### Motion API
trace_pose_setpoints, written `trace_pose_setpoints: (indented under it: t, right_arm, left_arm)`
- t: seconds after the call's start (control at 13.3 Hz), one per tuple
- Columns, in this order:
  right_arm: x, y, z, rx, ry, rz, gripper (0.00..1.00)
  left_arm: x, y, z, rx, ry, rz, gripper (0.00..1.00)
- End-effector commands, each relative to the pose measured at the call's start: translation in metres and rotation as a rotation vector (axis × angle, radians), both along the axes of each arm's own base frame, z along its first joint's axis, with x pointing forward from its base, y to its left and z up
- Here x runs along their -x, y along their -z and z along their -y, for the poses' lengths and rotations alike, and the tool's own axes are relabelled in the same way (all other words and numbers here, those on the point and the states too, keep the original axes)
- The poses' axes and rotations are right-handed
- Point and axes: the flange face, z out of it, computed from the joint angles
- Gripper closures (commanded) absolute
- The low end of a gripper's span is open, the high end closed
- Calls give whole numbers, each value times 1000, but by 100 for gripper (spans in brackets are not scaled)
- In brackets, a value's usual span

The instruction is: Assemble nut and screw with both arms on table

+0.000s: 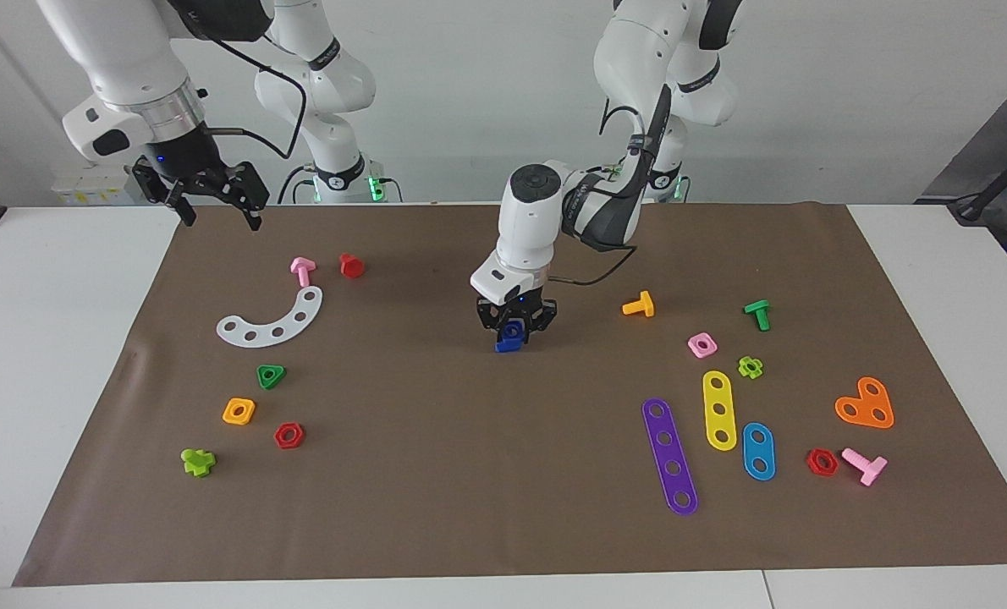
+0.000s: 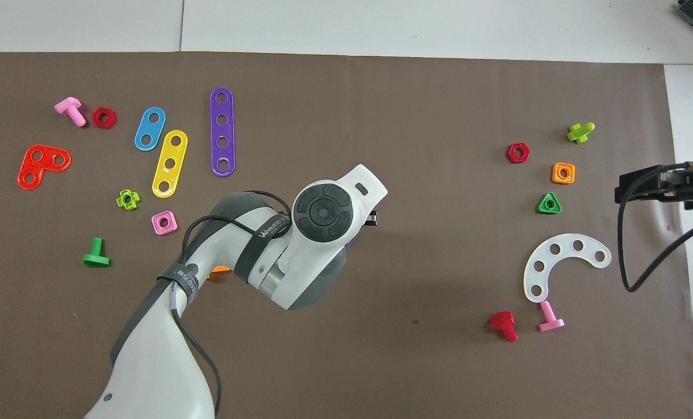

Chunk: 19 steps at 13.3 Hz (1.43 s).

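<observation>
At the right arm's end of the table (image 1: pixel 63 355), over the paper, the right gripper (image 1: pixel 213 205) waits in the air with its fingers spread wide and nothing between them. On the paper near it lie a white arc plate (image 1: pixel 272 320), a green triangular nut (image 1: pixel 271 375) and an orange nut (image 1: pixel 239 411). At the middle of the paper the left gripper (image 1: pixel 514 325) points straight down, clamped on the blue nut (image 1: pixel 514 327). The nut sits directly over the blue screw (image 1: pixel 507 344), which rests on the paper; whether the two parts touch cannot be told. Toward the left arm's end lie an orange screw (image 1: pixel 639 305) and a pink nut (image 1: pixel 701 344).
</observation>
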Motion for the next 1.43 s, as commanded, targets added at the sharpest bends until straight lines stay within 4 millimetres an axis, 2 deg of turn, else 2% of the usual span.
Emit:
trace_pose_setpoints:
  t: [0.0, 0.22, 0.75, 1.35]
  right_arm:
    - [5, -4, 2, -20, -20, -8, 0]
    - [5, -4, 2, -20, -20, -8, 0]
    - [5, -4, 2, -20, -20, -8, 0]
    - [5, -5, 2, -20, -20, -7, 0]
  left_arm:
    - [8, 2, 6, -5, -22, -9, 100]
    - [8, -4, 6, -26, -36, -37, 100]
    - [20, 0, 14, -20, -40, -37, 100]
    - [19, 7, 6, -24, -46, -33, 100]
